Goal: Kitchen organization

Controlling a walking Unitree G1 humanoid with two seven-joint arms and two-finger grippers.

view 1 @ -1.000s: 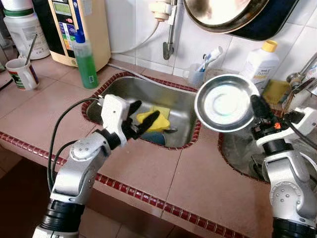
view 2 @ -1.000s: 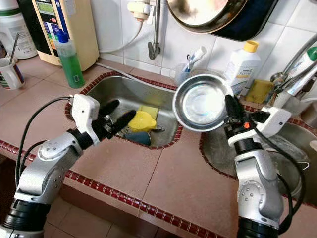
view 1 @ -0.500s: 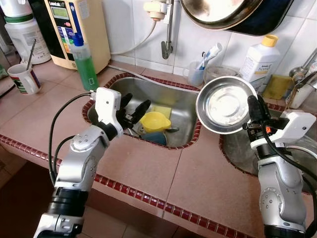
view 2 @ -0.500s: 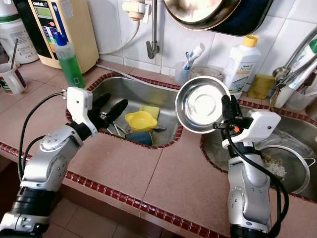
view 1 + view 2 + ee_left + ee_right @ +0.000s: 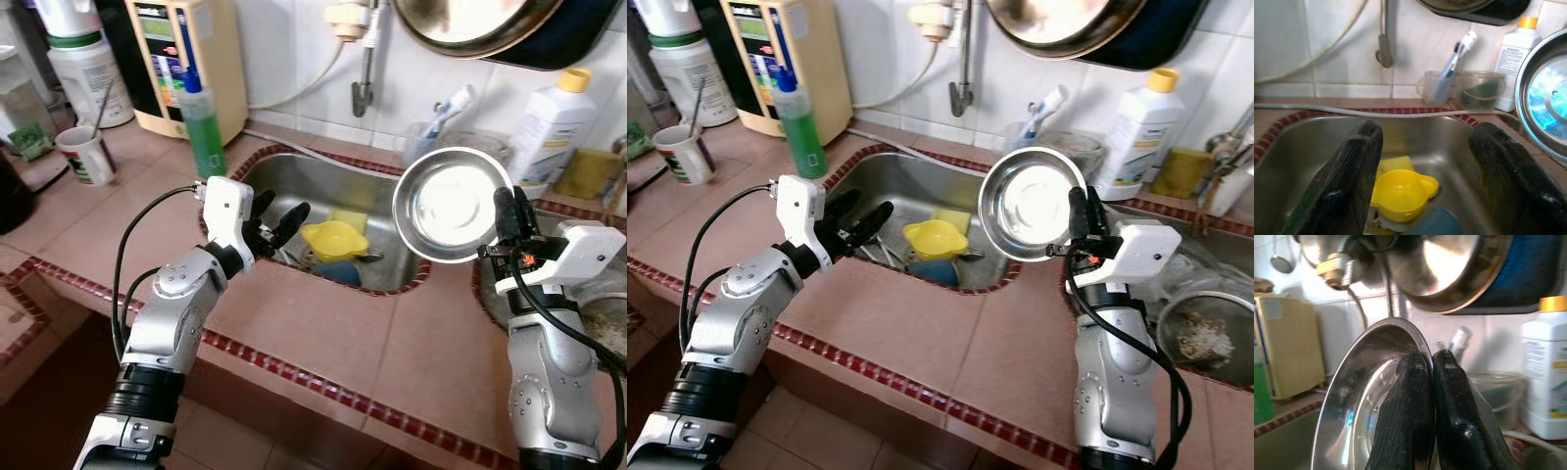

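My right gripper (image 5: 506,213) is shut on the rim of a round steel bowl (image 5: 451,204), held upright on edge above the tiled counter between the two sinks; its fingers (image 5: 1415,396) pinch the bowl's rim (image 5: 1352,391). My left gripper (image 5: 277,220) stands open over the near left edge of the left sink (image 5: 323,181), empty. Below and beyond it lie a yellow cup (image 5: 1400,195) on a yellow sponge (image 5: 348,217) and a dark blue thing (image 5: 338,271).
A green soap bottle (image 5: 202,122), a mug with a spoon (image 5: 85,155) and a beige appliance (image 5: 181,59) stand at the back left. A toothbrush cup (image 5: 423,137), white bottle (image 5: 551,117) and hanging pan (image 5: 490,20) line the wall. The right sink holds a strainer (image 5: 1205,333).
The camera has shifted, sliding the scene rightward. Both arms hold nearly the same pose; the bowl stays gripped and the left gripper stays open over the sink.
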